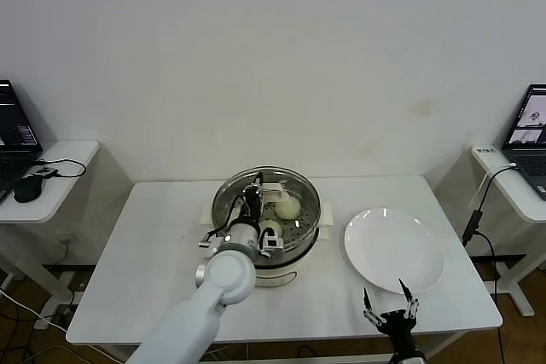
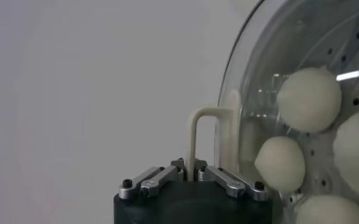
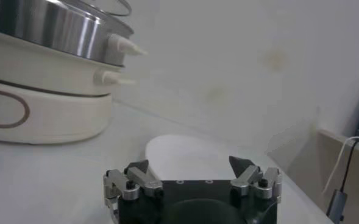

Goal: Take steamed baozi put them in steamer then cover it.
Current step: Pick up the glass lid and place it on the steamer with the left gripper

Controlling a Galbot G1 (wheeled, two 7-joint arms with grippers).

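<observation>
The left gripper [image 2: 194,175] is clamped on the lid [image 2: 289,97] handle, glass over the steamer [image 1: 256,257] with the buns [image 2: 309,99] inside — released off-centre, it could slide off the rim. The right gripper [image 1: 391,309] waits spread wide and empty by the plate [image 1: 395,249].

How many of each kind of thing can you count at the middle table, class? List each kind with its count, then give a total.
baozi: 4
steamer: 1
glass lid: 1
white plate: 1
Total: 7
</observation>
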